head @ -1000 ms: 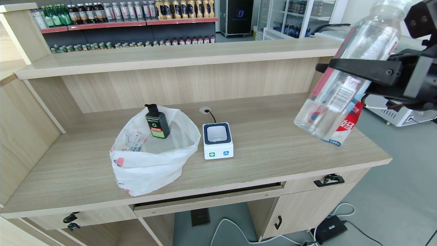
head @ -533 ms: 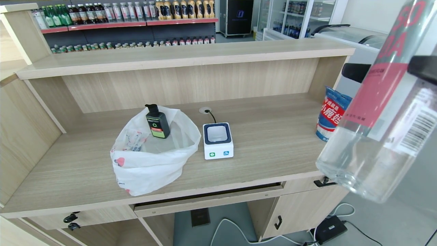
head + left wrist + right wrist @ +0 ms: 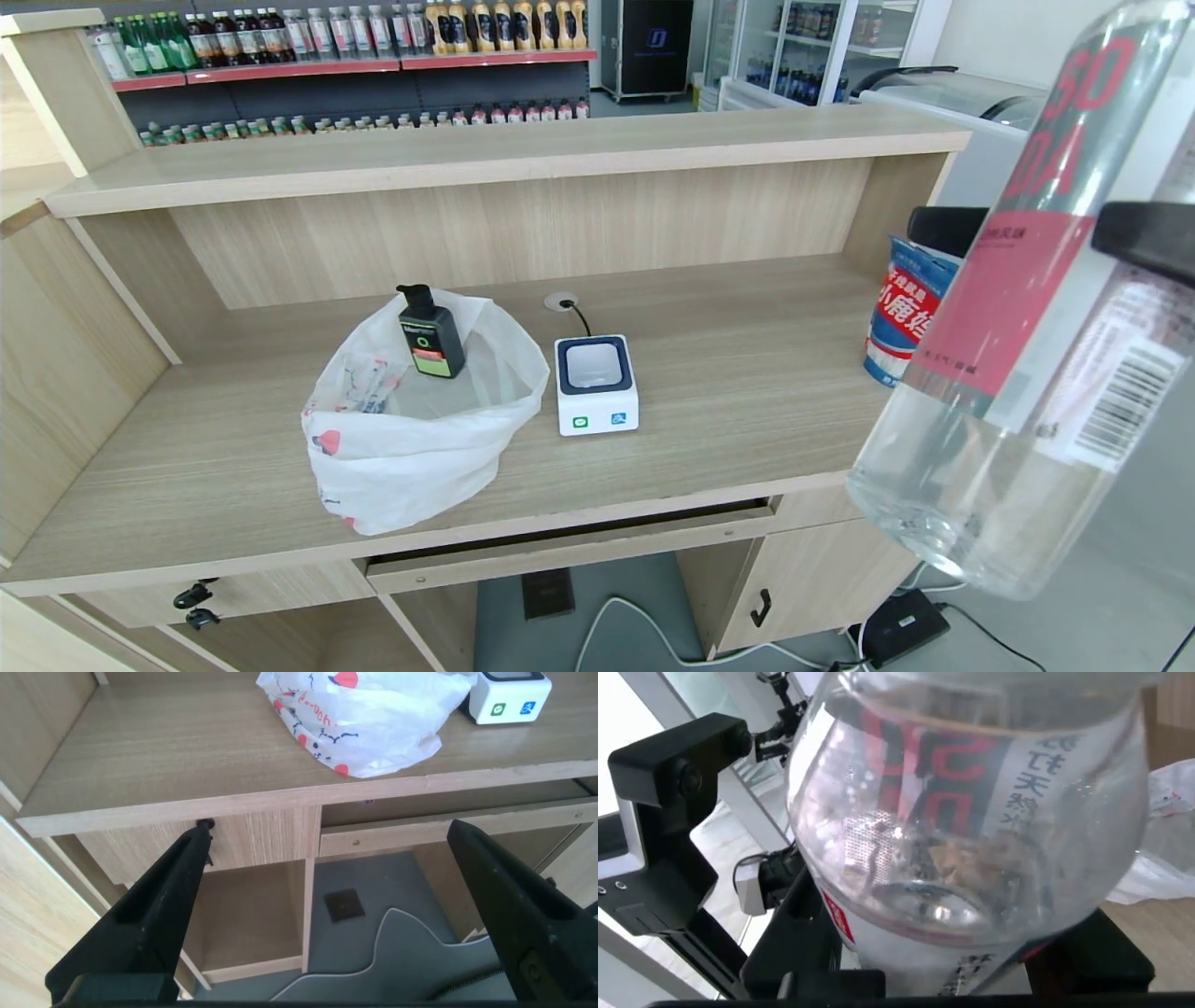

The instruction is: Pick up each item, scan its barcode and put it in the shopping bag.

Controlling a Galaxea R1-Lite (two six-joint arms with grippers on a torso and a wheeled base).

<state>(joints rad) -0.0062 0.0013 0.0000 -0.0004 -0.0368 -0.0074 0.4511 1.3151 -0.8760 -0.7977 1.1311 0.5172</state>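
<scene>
Starting at the left: left tool [image 3: 329, 840] held in front of the bench [image 3: 140, 775], above the level of its top, fingers spread wide with nothing between them.

Beyond it, on the bench top, a white shopping bag [image 3: 411, 448], mouth open upward, red print on its side. Inside the bag, toward its back, a black pump bottle [image 3: 430, 333], upright, with a green and orange label.

Just beside the bag on its right, a white scanner [image 3: 596, 411], dark-framed window facing up, two small coloured squares on its front face. Behind it, a black cable [image 3: 583, 322] running to a round grommet [image 3: 561, 301] in the bench.

Farther right, near the bench's right end, a blue, red and white packet [image 3: 901, 317] standing upright, partly hidden by the raised bottle in front of it.

At the far right, close to the head camera, right tool [image 3: 1046, 233] clamped around the middle of a clear plastic bottle [image 3: 980, 448], black fingers [image 3: 943, 229] on either side. Held up in the air, tilted, base lowest, well apart from scanner and bag. Around the bottle's waist a pink label band, and next to it a white panel with a barcode [image 3: 1130, 392] turned toward the camera.
</scene>
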